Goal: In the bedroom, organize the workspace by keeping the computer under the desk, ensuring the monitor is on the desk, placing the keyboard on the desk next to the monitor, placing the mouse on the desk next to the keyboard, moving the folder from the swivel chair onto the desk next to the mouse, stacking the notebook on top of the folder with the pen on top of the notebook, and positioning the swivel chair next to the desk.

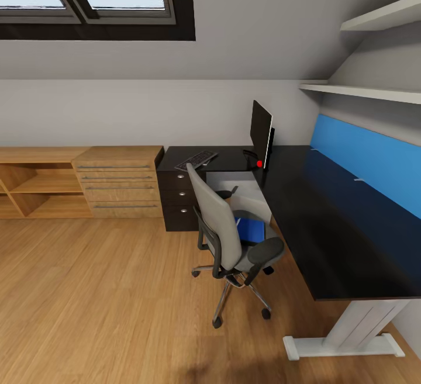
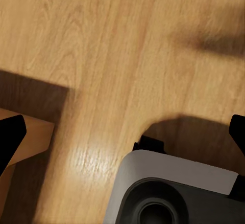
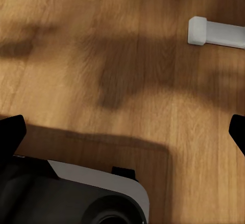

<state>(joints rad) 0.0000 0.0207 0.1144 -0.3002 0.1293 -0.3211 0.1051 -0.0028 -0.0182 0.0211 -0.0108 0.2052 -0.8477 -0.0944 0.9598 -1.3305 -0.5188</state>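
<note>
Keyboard (image 1: 196,159) lies diagonal on desk (image 1: 327,220) | both arms' fingers (image 2: 11,137) (image 3: 10,134) spread wide, empty

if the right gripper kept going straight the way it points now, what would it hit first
Most likely the bare wood floor. The right gripper points down at it with open jaws, and nothing lies in between; the desk foot sits off to one side.
</note>
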